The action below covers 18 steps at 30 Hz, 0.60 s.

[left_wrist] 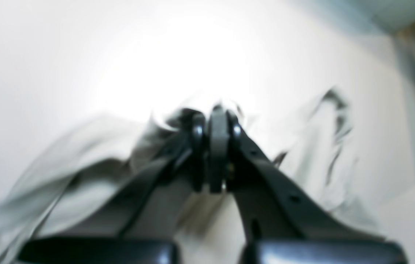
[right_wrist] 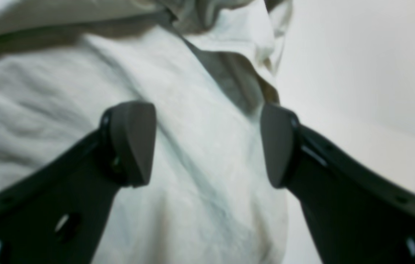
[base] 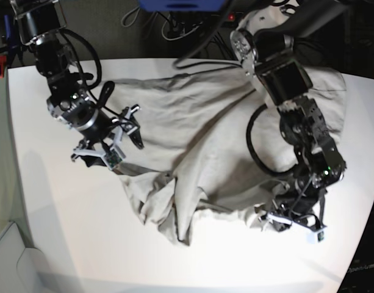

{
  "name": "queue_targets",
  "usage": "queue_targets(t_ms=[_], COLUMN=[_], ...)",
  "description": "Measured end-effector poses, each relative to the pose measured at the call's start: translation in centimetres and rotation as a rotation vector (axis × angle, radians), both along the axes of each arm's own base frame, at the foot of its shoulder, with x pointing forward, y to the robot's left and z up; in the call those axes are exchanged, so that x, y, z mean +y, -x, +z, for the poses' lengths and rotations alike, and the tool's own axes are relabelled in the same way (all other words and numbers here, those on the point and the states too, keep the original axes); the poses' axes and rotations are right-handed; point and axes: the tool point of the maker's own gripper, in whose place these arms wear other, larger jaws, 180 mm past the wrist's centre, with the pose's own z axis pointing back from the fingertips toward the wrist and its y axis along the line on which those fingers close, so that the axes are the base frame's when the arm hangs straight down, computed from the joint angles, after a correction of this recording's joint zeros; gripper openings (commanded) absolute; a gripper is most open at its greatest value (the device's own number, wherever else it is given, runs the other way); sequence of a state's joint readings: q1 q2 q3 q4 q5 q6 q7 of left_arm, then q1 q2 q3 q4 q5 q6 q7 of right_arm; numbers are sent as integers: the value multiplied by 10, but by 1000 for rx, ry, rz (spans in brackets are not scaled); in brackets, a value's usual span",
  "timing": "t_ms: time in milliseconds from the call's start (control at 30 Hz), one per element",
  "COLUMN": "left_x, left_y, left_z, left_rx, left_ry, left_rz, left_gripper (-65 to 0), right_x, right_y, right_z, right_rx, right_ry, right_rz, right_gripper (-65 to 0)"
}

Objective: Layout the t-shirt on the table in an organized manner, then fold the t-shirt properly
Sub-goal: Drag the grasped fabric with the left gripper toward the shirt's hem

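Note:
The light grey-beige t-shirt [base: 199, 134] lies crumpled and spread across the white table [base: 64, 232], with bunched folds at its near edge. In the base view my left gripper [base: 283, 218] is down at the shirt's near right hem. The blurred left wrist view shows that left gripper [left_wrist: 217, 113] shut, with t-shirt [left_wrist: 93, 161] cloth gathered around its tips. My right gripper [base: 136, 127] hovers over the shirt's left side. Its two pads [right_wrist: 134, 143] stand wide apart and open above the wrinkled t-shirt [right_wrist: 46, 91], with nothing between them.
Dark cables [base: 174, 27] and a blue object [base: 180, 5] sit beyond the table's far edge. Bare white tabletop [right_wrist: 357, 73] shows beside the shirt. The table's left edge [base: 10, 140] runs close to the right arm's base.

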<state>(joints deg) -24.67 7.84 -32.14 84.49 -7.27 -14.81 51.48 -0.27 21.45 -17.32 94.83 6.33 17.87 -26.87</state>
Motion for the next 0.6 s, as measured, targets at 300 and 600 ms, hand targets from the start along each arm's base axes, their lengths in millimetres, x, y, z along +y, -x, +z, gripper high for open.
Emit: queue_targets(t_ms=[300, 600], left_x=[-1, -14], left_y=[-71, -123], left_z=[15, 26], left_rx=[-52, -98], left_ry=[35, 115], left_rz=[-12, -22], left_gripper=[-645, -629], right_x=[-10, -29], right_y=[5, 16], right_z=[-6, -16], right_rx=[16, 47], right_ry=[18, 19], right_rz=[-9, -67], right_gripper=[-198, -198])
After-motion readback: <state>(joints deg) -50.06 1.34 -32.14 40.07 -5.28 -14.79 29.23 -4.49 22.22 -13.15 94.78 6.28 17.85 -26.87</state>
